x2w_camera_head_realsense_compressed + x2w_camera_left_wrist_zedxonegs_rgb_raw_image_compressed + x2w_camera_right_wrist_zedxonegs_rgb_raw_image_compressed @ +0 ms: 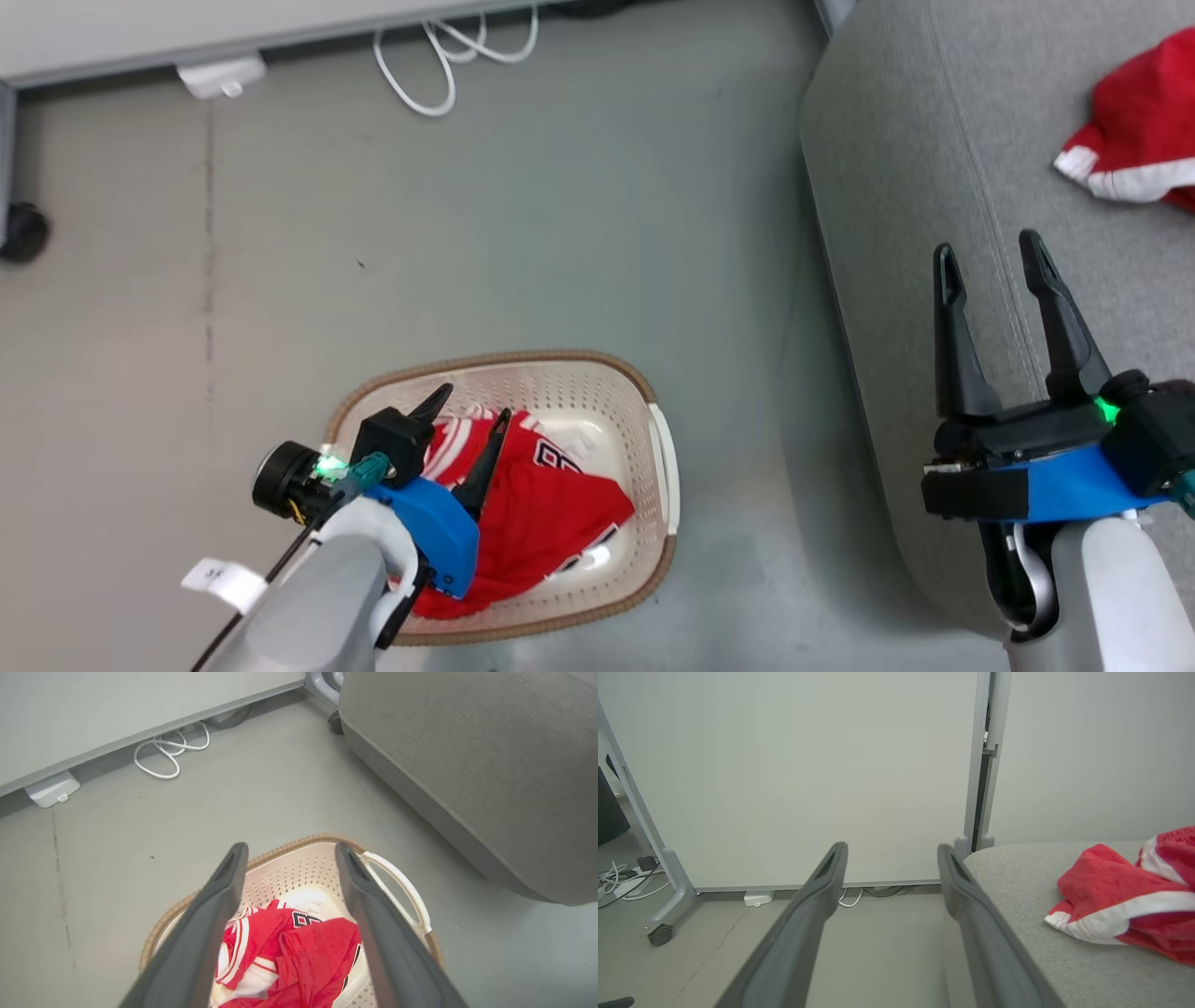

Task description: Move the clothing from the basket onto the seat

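Red clothing (541,504) with white stripes and a numeral lies crumpled in the cream basket (653,420) on the floor. My left gripper (471,406) hangs open just above that pile, fingers apart and empty; from the left wrist the clothing (289,956) shows between the fingers (219,905) inside the basket (397,882). Another red garment with white trim (1139,131) lies on the grey seat (896,187) at the upper right. My right gripper (990,252) is open and empty over the seat's front edge; its wrist view shows the garment (1125,896) on the seat (1017,882).
A pale grey partition panel (784,765) on castors (660,934) stands behind the floor area. A white power strip (222,77) and coiled white cable (448,56) lie at its foot. Bare grey floor (467,233) lies between basket, panel and seat.
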Available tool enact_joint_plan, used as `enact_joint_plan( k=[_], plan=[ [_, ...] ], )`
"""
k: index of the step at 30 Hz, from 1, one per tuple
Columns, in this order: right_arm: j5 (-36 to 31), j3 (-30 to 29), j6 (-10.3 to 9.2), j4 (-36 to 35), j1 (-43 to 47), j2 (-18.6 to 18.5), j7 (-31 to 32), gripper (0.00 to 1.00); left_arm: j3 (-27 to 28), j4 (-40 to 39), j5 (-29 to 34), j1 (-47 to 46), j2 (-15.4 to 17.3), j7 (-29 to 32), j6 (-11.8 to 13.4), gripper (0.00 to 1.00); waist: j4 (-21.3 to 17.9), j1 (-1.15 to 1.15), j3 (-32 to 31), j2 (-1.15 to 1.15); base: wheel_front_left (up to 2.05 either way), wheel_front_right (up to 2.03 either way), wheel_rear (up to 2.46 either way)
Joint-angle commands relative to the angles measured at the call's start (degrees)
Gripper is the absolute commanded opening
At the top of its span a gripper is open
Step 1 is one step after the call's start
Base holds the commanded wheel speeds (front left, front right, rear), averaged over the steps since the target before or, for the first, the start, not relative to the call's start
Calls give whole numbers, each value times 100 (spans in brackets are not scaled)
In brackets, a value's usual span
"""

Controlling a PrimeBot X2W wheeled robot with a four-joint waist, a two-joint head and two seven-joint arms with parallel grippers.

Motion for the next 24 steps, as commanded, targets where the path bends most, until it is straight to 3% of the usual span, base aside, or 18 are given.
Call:
enact_joint_plan(
  k=[1,9,16,24],
  plan=[
    [10,15,3,-58,-104,7,-18,100,-101,128,-92,-201,62,18,-3,100,-265,-1,464,0,0,0,0],
    [-20,76,3,-371,-554,9,-18,100,-1353,946,-855,-1125,299,707,-3,100,-460,-1,1509,0,0,0,0],
    [13,222,3,-610,-970,7,-18,100,-2077,1229,-1501,-1734,556,1442,-3,100,-617,-1,2412,0,0,0,0],
    [38,339,3,-826,-1134,8,-18,100,-2747,1370,-1997,-2124,812,1935,-3,100,-798,-1,3019,0,0,0,0]
  ],
)
